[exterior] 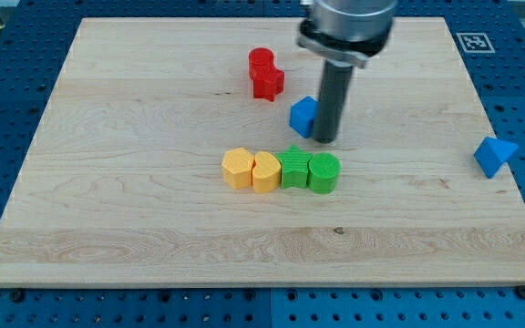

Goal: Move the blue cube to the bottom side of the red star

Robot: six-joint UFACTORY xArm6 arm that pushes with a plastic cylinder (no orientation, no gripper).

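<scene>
Pushing the small blue plastic cube toward the red star

My tip (325, 139), the end of the dark rod that is my only tool, has no parts to open or close, so it is just pressing against the right side of the small blue plastic cube (303, 116) to slide it left. The cube is sitting on the pale wooden table (135, 200), a little down and to the right of the red plastic star (267, 83), which is touching a red round block (261, 61) above it. I think the cube needs to go a bit more left to sit right under the star. Below, a row of two yellow blocks (252, 169), a green star (293, 167) and a green round block (324, 172) is lying close, so the push should be staying above them. A blue wedge-shaped block (494, 156) is resting far off by the right edge.
</scene>
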